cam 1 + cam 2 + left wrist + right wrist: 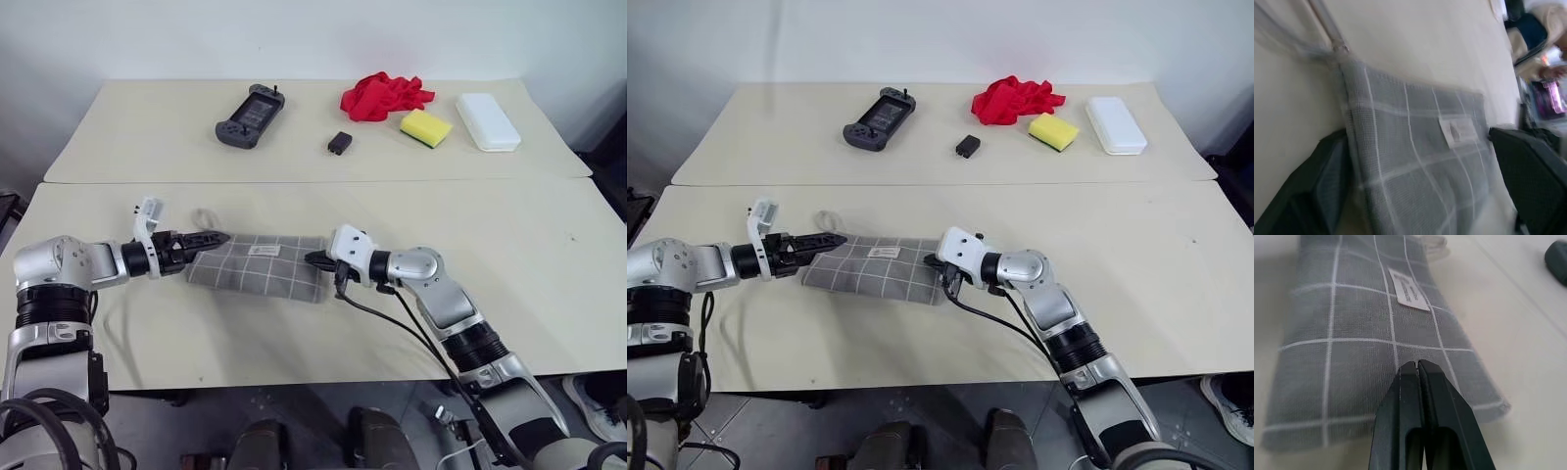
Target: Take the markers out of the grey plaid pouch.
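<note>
beige tabletop [294,333] carries everything, the nearer board joined to a farther one. on the near board, straight ahead of the robot, lies the grey plaid pouch [260,264], flat, long side running left to right, its corner loop [203,217] at the left end and its white label [263,251] up. no markers can be seen; they are presumably inside.

the left hand [217,238] reaches in from the left, jaws standing wide, one finger [1317,191] on each side of the pouch's left end but not yet pinching it. the right hand [315,259] comes from the right with its jaws pressed together at the pouch's right end; whether any cloth is caught between them cannot be told.

judged from this, the step is getting a hold on both ends so the pouch can be opened. to do it well, the left hand should close on the fabric near the loop corner, not on the loop alone, and hold it down while the right hand finds the opening edge; a pull before both holds are sure would only drag the pouch across the board.

the head views alone show the whole far board: a dark game controller [250,117], a red cloth [384,96], a white case [487,120], a yellow sponge [425,127], a small black box [340,143]. the right wrist view alone shows the closed fingertips meeting over the weave; the left wrist view shows the pouch end sitting between spread fingers
</note>
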